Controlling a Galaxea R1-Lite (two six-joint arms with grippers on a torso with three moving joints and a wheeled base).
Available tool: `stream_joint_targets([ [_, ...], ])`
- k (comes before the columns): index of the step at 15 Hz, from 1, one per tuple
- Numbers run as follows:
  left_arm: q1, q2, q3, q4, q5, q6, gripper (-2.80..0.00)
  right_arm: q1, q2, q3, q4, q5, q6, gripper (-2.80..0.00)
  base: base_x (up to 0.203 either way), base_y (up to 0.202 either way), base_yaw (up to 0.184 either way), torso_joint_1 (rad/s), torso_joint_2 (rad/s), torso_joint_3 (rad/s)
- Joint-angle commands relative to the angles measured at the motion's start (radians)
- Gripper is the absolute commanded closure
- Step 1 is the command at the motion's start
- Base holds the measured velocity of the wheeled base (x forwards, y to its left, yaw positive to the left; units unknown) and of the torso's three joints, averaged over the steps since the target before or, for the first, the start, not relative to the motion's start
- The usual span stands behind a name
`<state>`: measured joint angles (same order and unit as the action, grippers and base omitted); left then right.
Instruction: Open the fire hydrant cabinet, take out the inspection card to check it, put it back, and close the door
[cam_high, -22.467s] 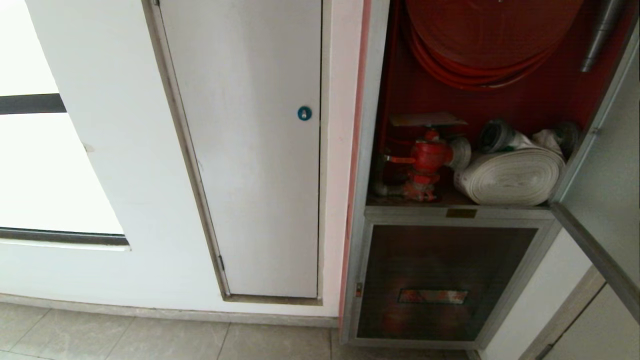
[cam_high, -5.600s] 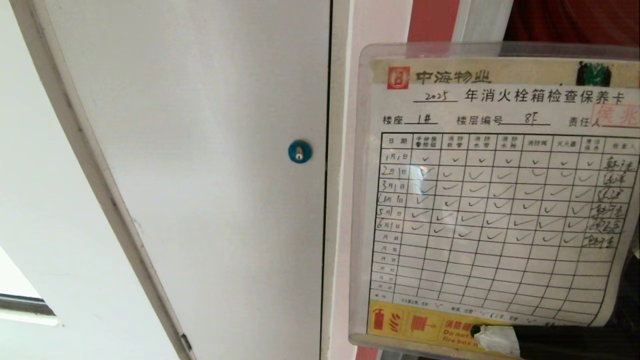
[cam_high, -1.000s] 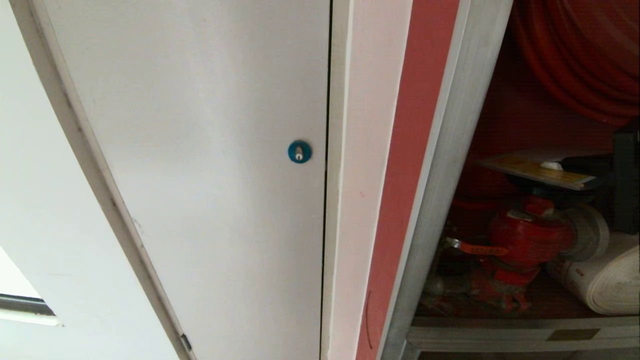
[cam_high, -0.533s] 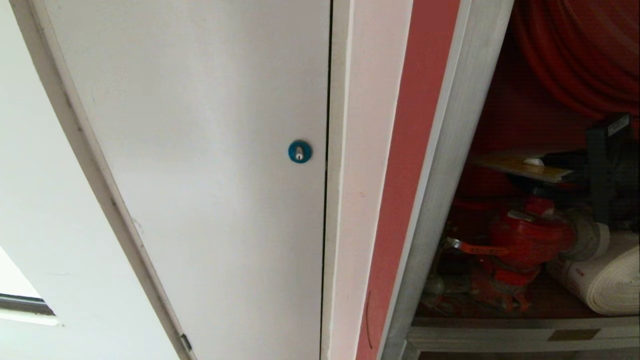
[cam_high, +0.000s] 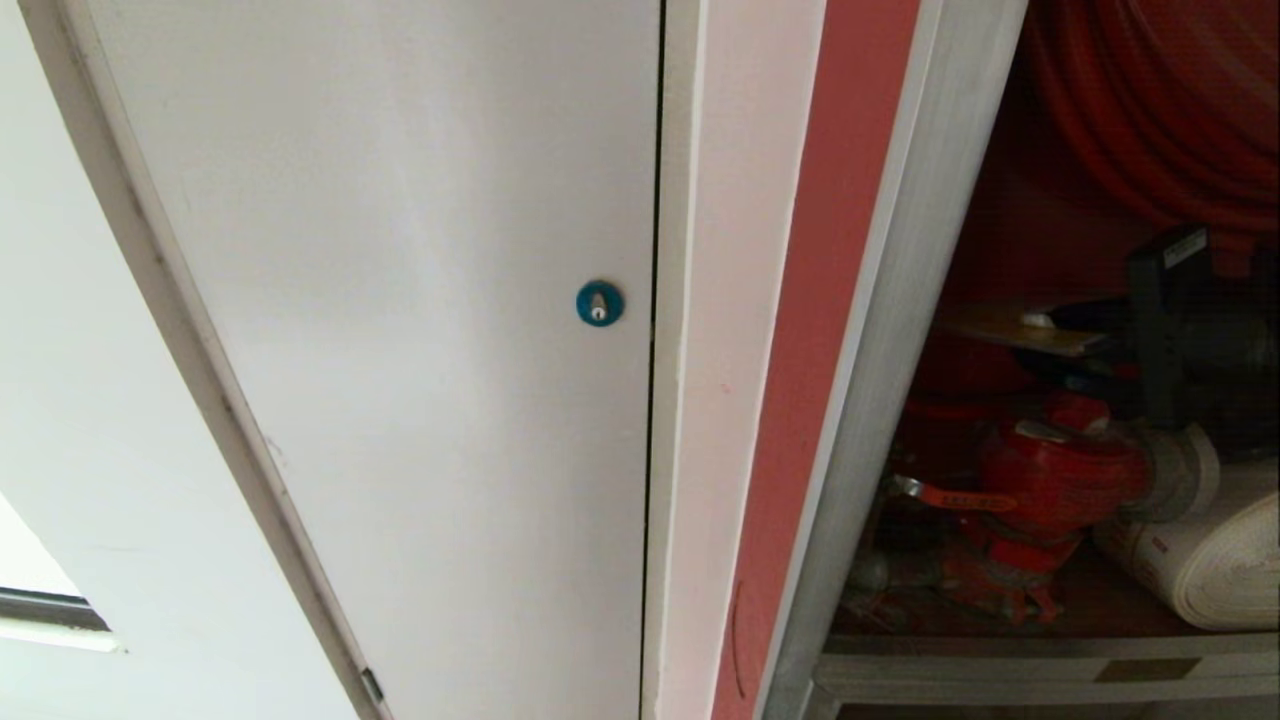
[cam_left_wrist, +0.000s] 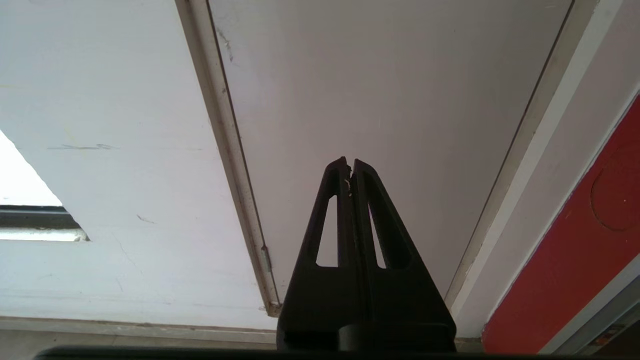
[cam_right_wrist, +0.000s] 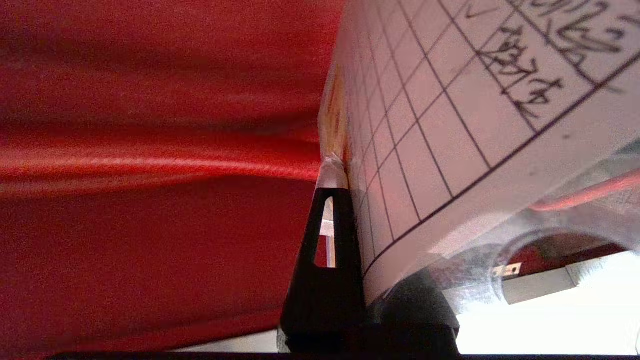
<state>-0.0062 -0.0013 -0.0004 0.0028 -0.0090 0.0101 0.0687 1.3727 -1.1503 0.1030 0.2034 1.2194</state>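
Right gripper (cam_high: 1050, 322) is pinching the card (cam_high: 1010, 328) flat inside the cabinet (cam_high: 890, 300), just above the valve (cam_high: 1050, 475), hose (cam_high: 1200, 570) beside. Left gripper (cam_left_wrist: 349, 170), fingers clenched, is facing the white panel (cam_left_wrist: 390, 100).

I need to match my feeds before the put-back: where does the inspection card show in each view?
Head view: the inspection card lies edge-on, flat above the red valve, inside the cabinet, pinched by the right gripper.
Left wrist view: not in it; only the parked left gripper.
Right wrist view: the card's table grid fills the upper right.
Shared landmark: the red hose reel, behind the card in both card views.
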Motion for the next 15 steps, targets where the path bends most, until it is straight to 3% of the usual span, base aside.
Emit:
stream_joint_targets([
  [1, 0.000, 0.001, 0.000, 0.000, 0.000, -0.001, 0.00, 0.000, 0.021, -0.007, 0.000, 0.003, 0.006, 0.00, 0.000, 0.000, 0.000, 0.000, 0.00, 0.000],
  [9, 0.000, 0.001, 0.000, 0.000, 0.000, 0.001, 0.00, 0.005, 0.049, -0.025, 0.000, 0.007, 0.008, 0.00, 0.000, 0.000, 0.000, 0.000, 0.00, 0.000],
  [10, 0.000, 0.000, 0.000, 0.000, 0.000, 0.000, 0.00, 0.005, 0.048, -0.025, 0.000, 0.005, 0.008, -2.80, 0.000, 0.000, 0.000, 0.000, 0.00, 0.000],
  [15, 0.000, 0.001, 0.000, 0.000, 0.000, -0.001, 0.00, 0.005, 0.028, -0.018, 0.009, 0.007, 0.006, -2.80, 0.000, 0.000, 0.000, 0.000, 0.00, 0.000],
])
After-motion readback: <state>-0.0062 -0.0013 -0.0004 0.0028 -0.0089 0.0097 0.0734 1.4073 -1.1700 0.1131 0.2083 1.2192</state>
